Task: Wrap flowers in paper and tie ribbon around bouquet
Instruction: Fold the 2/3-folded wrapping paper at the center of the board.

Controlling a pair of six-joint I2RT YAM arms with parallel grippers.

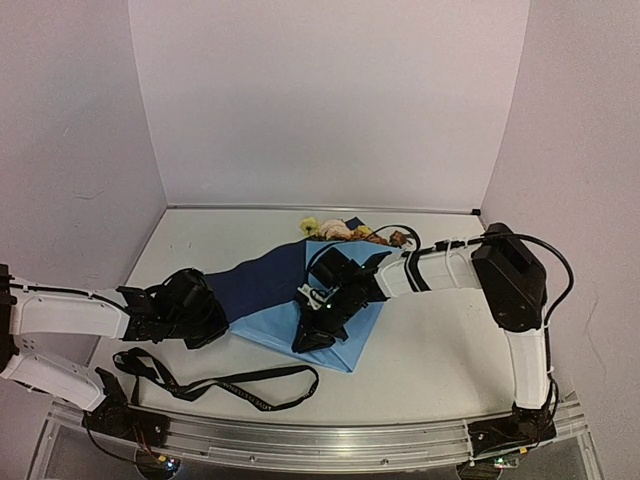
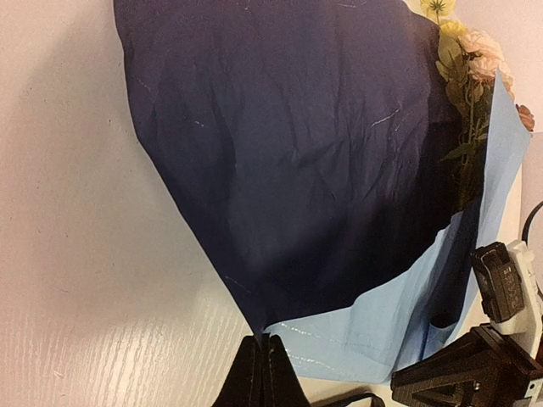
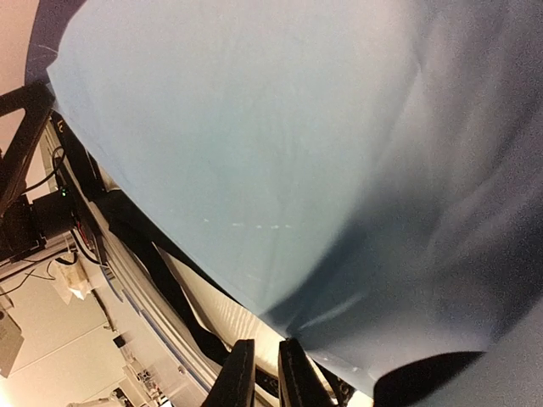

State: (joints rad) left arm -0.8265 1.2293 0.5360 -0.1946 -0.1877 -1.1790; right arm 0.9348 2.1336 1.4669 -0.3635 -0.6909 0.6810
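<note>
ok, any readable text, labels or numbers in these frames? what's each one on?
ribbon: pale marks along the black strap, too small and blurred to read; nothing can be quoted.
paper: no print visible on the dark blue side or the light blue side.
Elsewhere: no legible word, brand, number or sign in any of the three views.

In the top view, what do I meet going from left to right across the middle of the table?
The left gripper → dark blue side of the paper → right gripper → right arm's black elbow. The flowers and the ribbon overlap these sideways, so I leave them out.
</note>
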